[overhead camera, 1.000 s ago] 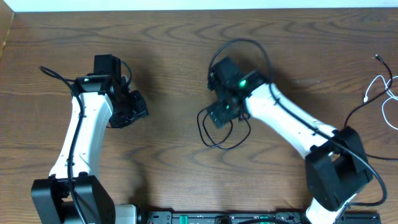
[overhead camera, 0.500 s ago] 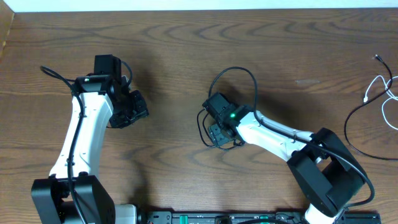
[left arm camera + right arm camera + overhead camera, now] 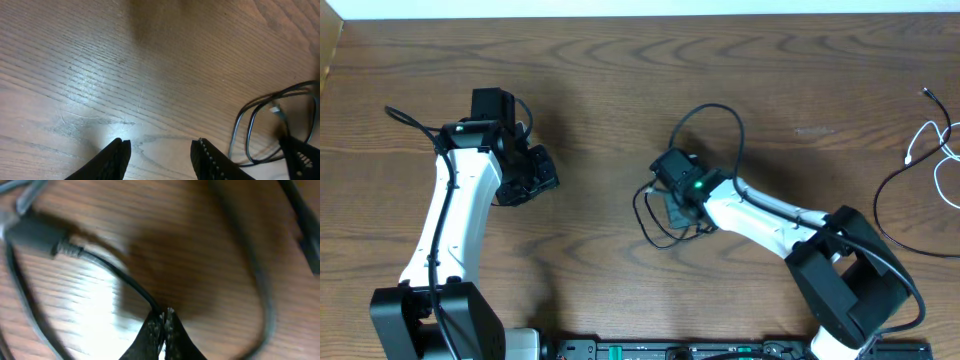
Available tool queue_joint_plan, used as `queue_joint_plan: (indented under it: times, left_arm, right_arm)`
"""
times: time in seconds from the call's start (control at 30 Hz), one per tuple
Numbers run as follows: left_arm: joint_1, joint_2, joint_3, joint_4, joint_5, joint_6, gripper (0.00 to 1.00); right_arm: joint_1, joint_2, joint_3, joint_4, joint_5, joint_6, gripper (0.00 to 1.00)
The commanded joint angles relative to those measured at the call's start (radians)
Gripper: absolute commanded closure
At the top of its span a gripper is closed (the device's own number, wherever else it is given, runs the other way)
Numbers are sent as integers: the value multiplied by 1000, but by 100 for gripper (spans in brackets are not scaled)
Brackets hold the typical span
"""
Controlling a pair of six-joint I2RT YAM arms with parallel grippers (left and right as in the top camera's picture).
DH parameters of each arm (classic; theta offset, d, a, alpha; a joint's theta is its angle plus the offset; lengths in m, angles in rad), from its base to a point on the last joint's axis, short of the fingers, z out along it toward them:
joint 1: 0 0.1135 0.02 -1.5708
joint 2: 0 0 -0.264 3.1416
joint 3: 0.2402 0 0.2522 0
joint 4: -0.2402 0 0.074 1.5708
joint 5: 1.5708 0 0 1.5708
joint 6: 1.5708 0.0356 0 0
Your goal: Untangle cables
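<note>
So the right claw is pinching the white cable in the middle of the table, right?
No, it is the black cable that the right claw is pinching in the middle of the table, as the right wrist view shows. The white cable lies at the table's right edge.

Wooden table (image 3: 600, 60) under black cable (image 3: 120, 276), white cable (image 3: 920, 136)
</note>
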Motion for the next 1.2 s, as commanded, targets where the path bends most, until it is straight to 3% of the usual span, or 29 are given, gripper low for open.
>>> queue_joint_plan:
  times: [0.0, 0.27, 0.5, 0.7, 0.9, 1.17]
  left_arm:
    - [3, -18, -2, -3, 8, 21, 55]
    - [3, -18, -2, -3, 8, 21, 55]
    - [3, -18, -2, -3, 8, 21, 55]
    - [3, -18, -2, -3, 8, 21, 55]
    - [3, -18, -2, -3, 9, 21, 55]
    - [3, -18, -2, -3, 9, 21, 55]
  right_arm:
    - [-91, -56, 56, -67, 49, 10, 99]
    - [-343, -198, 206, -244, 81, -47, 99]
    - [-531, -299, 211, -287, 139, -77, 99]
    - [-711, -321, 215, -217, 291, -90, 99]
    - [-911, -322, 272, -90, 285, -152, 99]
    - [-1126, -322, 369, -55, 257, -152, 99]
